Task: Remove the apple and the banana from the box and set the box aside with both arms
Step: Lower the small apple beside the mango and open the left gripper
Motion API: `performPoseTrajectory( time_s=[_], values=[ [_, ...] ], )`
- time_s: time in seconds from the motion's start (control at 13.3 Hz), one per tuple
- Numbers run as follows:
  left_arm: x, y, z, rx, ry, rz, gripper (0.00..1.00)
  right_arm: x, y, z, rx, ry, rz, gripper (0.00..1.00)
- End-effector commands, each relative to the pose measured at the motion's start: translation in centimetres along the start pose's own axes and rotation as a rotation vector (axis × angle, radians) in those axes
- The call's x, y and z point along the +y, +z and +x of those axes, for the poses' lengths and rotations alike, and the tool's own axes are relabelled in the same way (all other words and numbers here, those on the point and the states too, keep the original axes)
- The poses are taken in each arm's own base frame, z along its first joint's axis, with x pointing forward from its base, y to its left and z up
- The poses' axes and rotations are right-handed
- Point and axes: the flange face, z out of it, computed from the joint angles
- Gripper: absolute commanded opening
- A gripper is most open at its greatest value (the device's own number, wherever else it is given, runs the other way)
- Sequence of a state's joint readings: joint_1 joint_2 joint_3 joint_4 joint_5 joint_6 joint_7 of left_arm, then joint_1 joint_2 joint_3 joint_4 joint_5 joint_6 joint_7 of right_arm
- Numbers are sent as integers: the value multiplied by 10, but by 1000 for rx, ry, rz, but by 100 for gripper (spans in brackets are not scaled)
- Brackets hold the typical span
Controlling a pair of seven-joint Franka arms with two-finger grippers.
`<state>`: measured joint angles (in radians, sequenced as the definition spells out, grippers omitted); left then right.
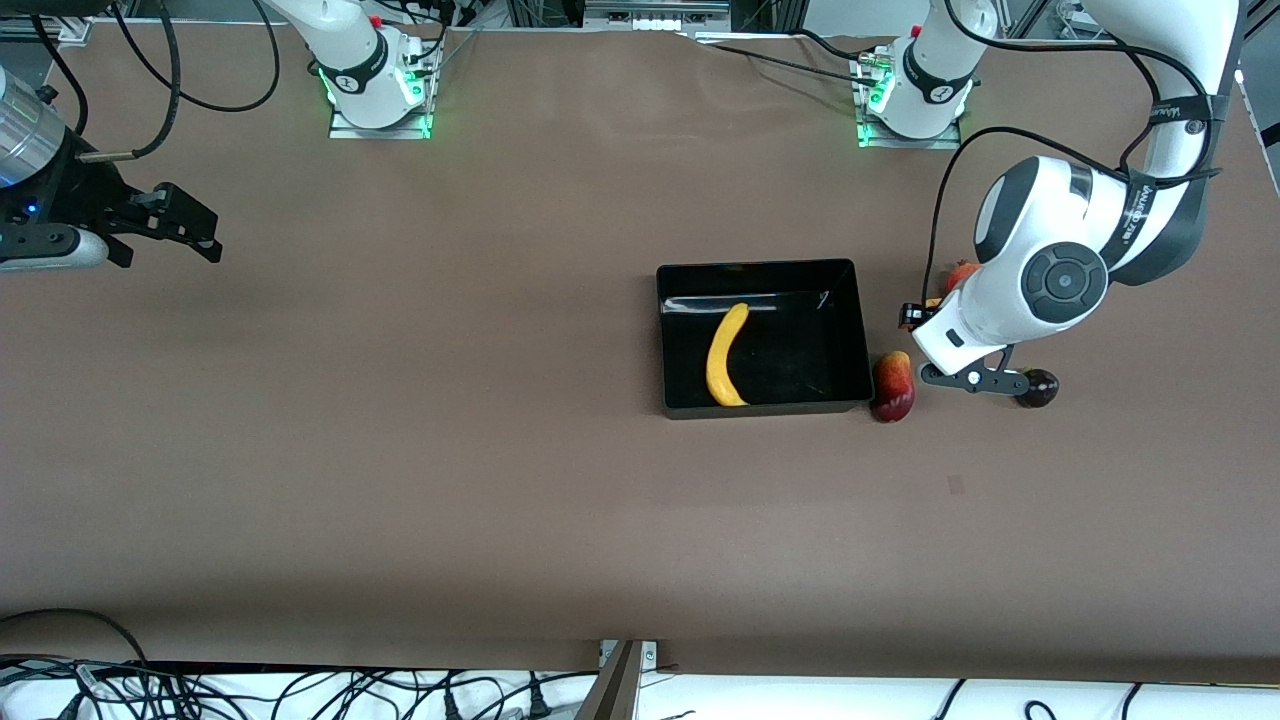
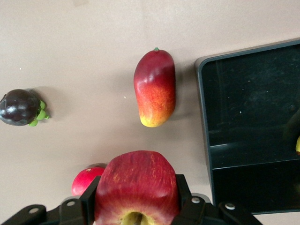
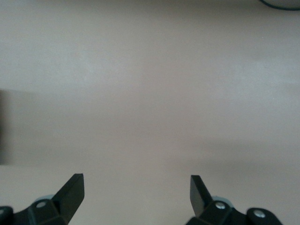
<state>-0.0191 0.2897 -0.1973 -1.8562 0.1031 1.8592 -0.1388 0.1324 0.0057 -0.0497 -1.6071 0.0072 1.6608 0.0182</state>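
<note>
My left gripper (image 2: 136, 213) pinches the apple (image 2: 136, 187) over the counter (image 1: 400, 450) beside the box (image 1: 680, 330); I should lower gently before releasing. The banana (image 1: 727, 355) lies in the box at frame centre. My right gripper (image 3: 136, 192) waits spread.

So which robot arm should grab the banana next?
Probably the right arm. Its gripper is open and empty, waiting over bare table. The left gripper grips the apple beside the box, where the banana lies.
</note>
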Motion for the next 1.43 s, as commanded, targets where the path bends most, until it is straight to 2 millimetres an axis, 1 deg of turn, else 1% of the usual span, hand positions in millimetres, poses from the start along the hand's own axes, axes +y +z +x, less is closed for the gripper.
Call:
performPoseTrajectory(
  time_s=[0.0, 0.22, 0.38, 0.53, 0.6, 0.75, 0.9, 0.97, 1.12, 1.27, 1.35],
  values=[
    [-8, 1, 0, -6, 42, 13, 14, 2, -5, 1, 6, -9, 3, 100],
    [-24, 12, 7, -11, 55, 0, 12, 2, -5, 1, 6, -9, 3, 100],
    [-46, 24, 13, -11, 71, -15, 12, 2, -5, 1, 6, -9, 3, 100],
    [-46, 42, 16, -1, 79, -22, 12, 2, -5, 1, 6, -9, 3, 100],
    [-45, 55, 14, 5, 82, -25, 12, 2, -5, 1, 6, -9, 3, 100],
    [-53, 81, 9, 24, 87, -35, 12, 2, -4, 2, 4, -9, 3, 100],
    [-49, 113, -3, 41, 94, -42, 12, 2, -5, 1, 6, -9, 3, 100],
    [-51, 126, -6, 58, 99, -47, 12, 2, -5, 1, 6, -9, 3, 100],
    [-52, 145, -6, 106, 101, -56, 12, 2, -5, 1, 6, -9, 3, 100],
    [-62, 154, -6, 102, 109, -50, 13, 2, -5, 1, 6, -9, 3, 100],
    [-62, 162, -8, 91, 109, -54, 13, 2, -5, 1, 6, -9, 3, 100]
  ],
)
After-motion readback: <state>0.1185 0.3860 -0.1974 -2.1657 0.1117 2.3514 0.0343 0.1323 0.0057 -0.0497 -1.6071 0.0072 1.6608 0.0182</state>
